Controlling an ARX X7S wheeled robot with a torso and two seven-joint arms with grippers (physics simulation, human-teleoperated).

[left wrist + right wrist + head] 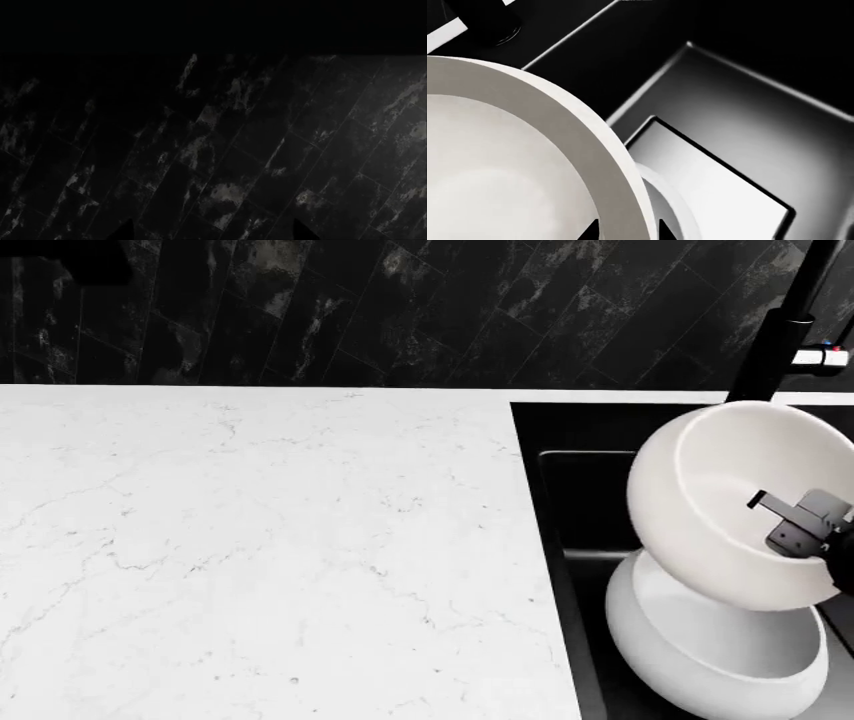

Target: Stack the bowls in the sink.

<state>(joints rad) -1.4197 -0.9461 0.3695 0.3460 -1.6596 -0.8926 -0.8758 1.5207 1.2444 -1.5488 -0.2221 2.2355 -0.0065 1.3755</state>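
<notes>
so the sink (567,540) is the big black basin at the right end of the white marble countertop (254,560), with the black faucet (787,325) rising behind it; nothing in it that I can see except the bowls, and its far end is cropped off; the lower bowl (714,655) sits upright in the basin, mouth up, and looks empty inside, which makes it the obvious base for the stack; the upper bowl (714,505) is held tilted right above it, its mouth leaning toward the camera and its low edge about at the other's rim, can't tell if they actually touch; it's empty too; my guess is the tilt just comes from being pinched by one side of the rim; the right gripper (626,231) is clamped on that rim, one finger inside and one outside, clearest in the right wrist view; the left gripper (212,231) is off somewhere facing dark marbled wall tile (267,150), its two fingertips spread well apart with nothing between them, so it's out of the job for now
</notes>
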